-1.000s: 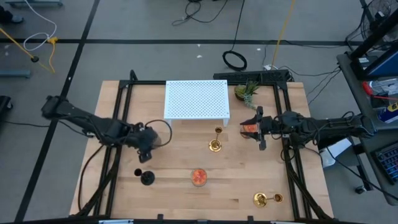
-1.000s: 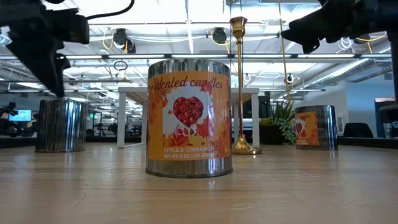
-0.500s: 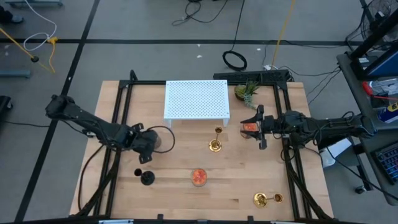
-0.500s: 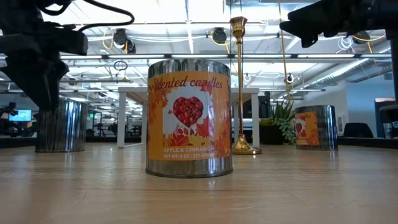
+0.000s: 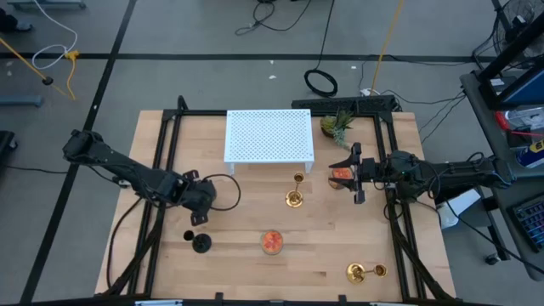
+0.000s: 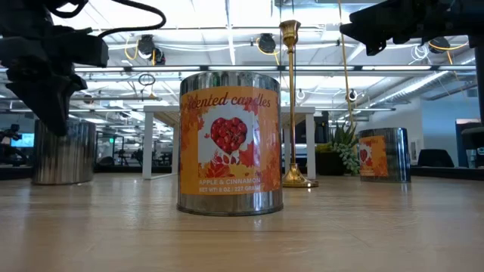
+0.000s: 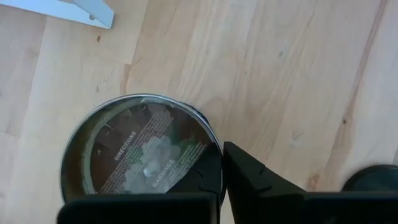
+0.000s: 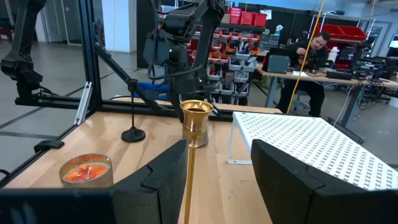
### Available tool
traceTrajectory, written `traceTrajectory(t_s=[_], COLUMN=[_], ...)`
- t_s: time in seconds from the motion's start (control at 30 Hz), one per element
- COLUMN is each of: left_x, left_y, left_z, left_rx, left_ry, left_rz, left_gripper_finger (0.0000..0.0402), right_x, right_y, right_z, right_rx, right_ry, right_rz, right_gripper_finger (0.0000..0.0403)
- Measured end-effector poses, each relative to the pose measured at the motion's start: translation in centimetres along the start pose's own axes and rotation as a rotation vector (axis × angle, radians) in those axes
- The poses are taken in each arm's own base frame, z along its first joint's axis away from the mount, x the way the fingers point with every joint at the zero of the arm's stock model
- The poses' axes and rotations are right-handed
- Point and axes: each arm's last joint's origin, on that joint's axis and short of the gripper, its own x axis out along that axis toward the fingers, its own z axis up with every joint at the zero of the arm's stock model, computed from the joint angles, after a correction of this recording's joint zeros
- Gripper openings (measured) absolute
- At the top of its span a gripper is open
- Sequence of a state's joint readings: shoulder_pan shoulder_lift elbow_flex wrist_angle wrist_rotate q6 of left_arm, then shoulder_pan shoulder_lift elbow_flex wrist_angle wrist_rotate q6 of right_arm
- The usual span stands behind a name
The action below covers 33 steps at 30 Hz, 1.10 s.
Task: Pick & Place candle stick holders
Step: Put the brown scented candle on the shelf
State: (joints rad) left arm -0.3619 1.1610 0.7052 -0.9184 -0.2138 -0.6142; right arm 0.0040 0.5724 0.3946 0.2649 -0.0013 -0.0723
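My left gripper is shut on a grey glass cup, which stands on the table's left half. My right gripper hangs open above an orange cup, which stands on the table. A gold stemmed holder stands upright mid-table. A second orange cup stands near the front. A black stemmed holder stands at front left. Another gold holder lies on its side at front right. My left gripper has the grey cup by its rim, on the side toward the table's front. One finger stands outside the wall; the other is hard to make out against the dark rim. The fingers come from above, pointing down. The cup stands upright on the table.
A white perforated stand fills the far middle of the table, with a small green plant at its right. Black frame rails run along both sides. Bare wood lies between the middle cup and the lying gold holder.
My left gripper has come down beside the grey cup and taken hold of its rim. The cup has slid a little toward the table's left edge and stays upright.
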Motion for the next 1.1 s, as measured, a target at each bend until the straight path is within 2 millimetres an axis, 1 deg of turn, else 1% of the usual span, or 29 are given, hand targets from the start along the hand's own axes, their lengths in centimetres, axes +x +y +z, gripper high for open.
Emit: traceTrajectory(t_s=[0.1, 0.27, 0.43, 0.57, 0.77, 0.87, 0.97, 1.1], left_x=[0.0, -0.3, -1.9, -4.1, -8.2, -10.2, -12.0, -13.9], left_y=[0.0, -0.1, -0.6, -0.9, -1.3, -1.3, -0.9, 0.6], left_z=[0.0, 0.2, 1.2, 2.1, 3.1, 3.5, 4.3, 6.1], left_rx=[0.002, -0.013, -0.003, 0.009, 0.036, 0.077, 0.119, 0.096], left_ry=[-0.001, 0.003, -0.010, -0.040, -0.078, -0.111, -0.182, -0.269], left_rz=[0.000, -0.017, -0.076, -0.083, -0.118, -0.120, -0.102, -0.081], left_gripper_finger=[0.0018, 0.0008, 0.0006, 0.0004, 0.0004, 0.0004, 0.0004, 0.0004], right_x=[0.0, 0.0, 0.0, 0.0, 0.0, 0.0, 0.0, 0.0], right_y=[0.0, 0.0, 0.0, 0.0, 0.0, 0.0, 0.0, 0.0], right_z=[0.0, 0.0, 0.0, 0.0, 0.0, 0.0, 0.0, 0.0], right_rx=[0.000, 0.000, 0.000, 0.000, 0.000, 0.000, 0.000, 0.000], right_ry=[0.001, 0.000, 0.000, 0.000, 0.000, 0.000, 0.000, 0.001], right_rz=[0.000, 0.000, 0.000, 0.000, 0.000, 0.000, 0.000, 0.000], right_gripper_finger=[0.0178, 0.0178, 0.0178, 0.0178, 0.0178, 0.0178, 0.0178, 0.0178])
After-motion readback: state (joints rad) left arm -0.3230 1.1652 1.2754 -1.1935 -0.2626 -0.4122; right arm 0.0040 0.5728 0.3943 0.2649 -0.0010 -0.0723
